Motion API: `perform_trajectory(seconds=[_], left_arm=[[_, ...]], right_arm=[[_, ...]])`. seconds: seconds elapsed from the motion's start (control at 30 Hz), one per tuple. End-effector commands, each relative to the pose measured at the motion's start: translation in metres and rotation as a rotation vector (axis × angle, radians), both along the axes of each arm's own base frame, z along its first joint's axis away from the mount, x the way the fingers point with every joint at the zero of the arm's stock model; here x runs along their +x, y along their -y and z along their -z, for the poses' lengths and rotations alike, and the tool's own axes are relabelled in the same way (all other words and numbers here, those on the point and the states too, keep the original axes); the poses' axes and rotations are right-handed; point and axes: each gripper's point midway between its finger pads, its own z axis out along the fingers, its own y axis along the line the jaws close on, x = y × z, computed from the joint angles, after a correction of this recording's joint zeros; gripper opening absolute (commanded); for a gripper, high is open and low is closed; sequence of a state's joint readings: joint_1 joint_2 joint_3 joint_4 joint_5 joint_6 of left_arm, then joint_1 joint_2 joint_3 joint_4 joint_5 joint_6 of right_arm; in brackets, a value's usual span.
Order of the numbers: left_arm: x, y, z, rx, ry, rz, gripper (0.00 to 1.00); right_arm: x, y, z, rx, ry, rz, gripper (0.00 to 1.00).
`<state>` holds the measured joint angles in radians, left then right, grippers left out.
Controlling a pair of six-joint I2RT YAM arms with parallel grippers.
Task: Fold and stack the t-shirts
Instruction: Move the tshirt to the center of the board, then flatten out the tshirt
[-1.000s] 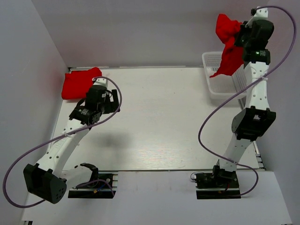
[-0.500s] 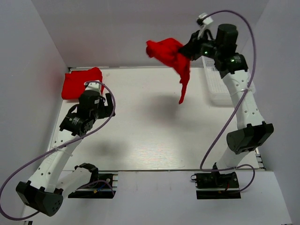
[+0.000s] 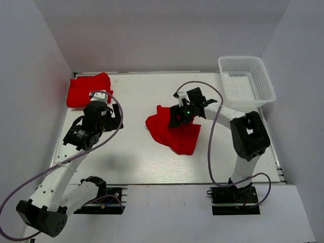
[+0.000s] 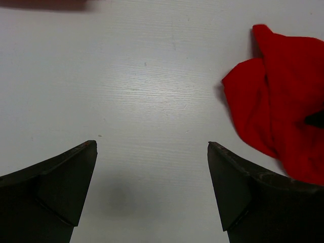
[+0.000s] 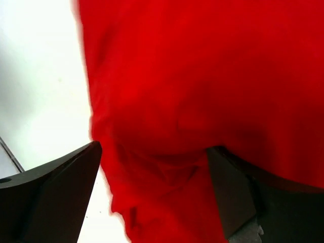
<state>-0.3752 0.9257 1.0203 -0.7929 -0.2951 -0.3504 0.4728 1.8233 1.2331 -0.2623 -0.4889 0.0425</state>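
Observation:
A crumpled red t-shirt lies in a heap at the middle of the table. My right gripper sits low on its back edge, open. In the right wrist view red cloth fills the space between the spread fingers of the right gripper. A second red t-shirt lies folded at the back left corner. My left gripper hovers open over bare table, left of the heap. Nothing is between the left gripper's fingers, and the heap shows at the right of that view.
A white mesh basket stands at the back right corner of the white table. White walls close off the left, back and right sides. Purple cables loop from both arms.
The right arm swung the red t-shirt from high over the basket down to the table's middle, and its jaws have opened. The left arm shifted slightly.

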Motion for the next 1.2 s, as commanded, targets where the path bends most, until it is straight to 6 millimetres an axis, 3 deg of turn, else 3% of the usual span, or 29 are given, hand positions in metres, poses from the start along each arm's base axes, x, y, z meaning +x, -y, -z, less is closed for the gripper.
perform_trajectory(seconds=[0.0, 0.07, 0.13, 0.17, 0.2, 0.23, 0.27, 0.33, 0.37, 0.43, 0.47, 0.6, 0.63, 0.73, 0.77, 0.8, 0.87, 1.0, 1.03, 1.07, 1.17], left_arm=[[-0.003, 0.0, 0.012, -0.003, -0.052, -0.007, 1.0], [-0.004, 0.001, 0.018, 0.0, -0.076, -0.013, 1.0], [-0.002, 0.005, 0.017, -0.011, -0.081, 0.001, 1.0], [-0.002, 0.005, 0.017, -0.018, -0.081, -0.004, 1.0], [-0.002, 0.005, 0.017, -0.018, -0.081, -0.004, 1.0], [-0.003, 0.007, 0.017, -0.024, -0.084, 0.003, 1.0], [-0.003, 0.007, 0.017, -0.024, -0.084, 0.003, 1.0], [-0.001, 0.009, 0.015, -0.033, -0.076, 0.01, 1.0], [-0.001, 0.009, 0.011, -0.041, -0.056, 0.011, 1.0], [0.0, 0.011, 0.002, -0.057, -0.03, 0.019, 1.0], [0.002, 0.014, 0.001, -0.068, -0.022, 0.029, 1.0], [0.007, 0.022, -0.009, -0.1, 0.012, 0.055, 1.0], [0.011, 0.023, -0.005, -0.097, 0.002, 0.055, 1.0], [0.018, 0.032, -0.002, -0.117, -0.016, 0.073, 1.0], [0.02, 0.038, 0.007, -0.121, -0.052, 0.09, 1.0], [0.024, 0.041, 0.004, -0.13, -0.045, 0.1, 1.0], [0.028, 0.045, 0.003, -0.141, -0.04, 0.111, 1.0], [0.046, 0.061, 0.024, -0.166, -0.047, 0.146, 1.0], [0.049, 0.064, 0.02, -0.178, -0.028, 0.155, 1.0], [0.053, 0.07, 0.037, -0.174, -0.071, 0.179, 1.0], [0.068, 0.086, 0.055, -0.193, -0.107, 0.228, 1.0]], right_arm=[[0.014, -0.006, -0.028, 0.039, 0.111, 0.031, 0.9], [0.02, -0.004, -0.04, 0.046, 0.151, 0.063, 0.9], [0.022, -0.006, -0.068, 0.076, 0.22, 0.055, 0.9], [0.026, -0.005, -0.098, 0.102, 0.282, 0.072, 0.9], [0.026, -0.004, -0.107, 0.11, 0.296, 0.079, 0.9], [0.024, -0.003, -0.115, 0.113, 0.303, 0.079, 0.9], [0.021, 0.001, -0.14, 0.136, 0.351, 0.09, 0.9], [0.017, 0.009, -0.15, 0.126, 0.366, 0.127, 0.9], [0.008, 0.016, -0.169, 0.144, 0.406, 0.146, 0.9], [0.004, 0.032, -0.158, 0.106, 0.399, 0.219, 0.9], [-0.002, 0.04, -0.172, 0.116, 0.43, 0.246, 0.9], [-0.021, 0.078, -0.188, 0.095, 0.507, 0.398, 0.9], [-0.022, 0.088, -0.175, 0.069, 0.48, 0.463, 0.9], [-0.02, 0.12, -0.164, -0.017, 0.482, 0.629, 0.9], [-0.02, 0.124, -0.162, -0.035, 0.476, 0.648, 0.9], [-0.023, 0.13, -0.155, -0.07, 0.452, 0.658, 0.9], [-0.02, 0.134, -0.152, -0.099, 0.435, 0.684, 0.9], [-0.02, 0.142, -0.132, -0.157, 0.377, 0.729, 0.9], [-0.019, 0.145, -0.131, -0.162, 0.373, 0.742, 0.9], [-0.019, 0.148, -0.12, -0.197, 0.346, 0.751, 0.9], [-0.017, 0.156, -0.095, -0.247, 0.271, 0.807, 0.9]])
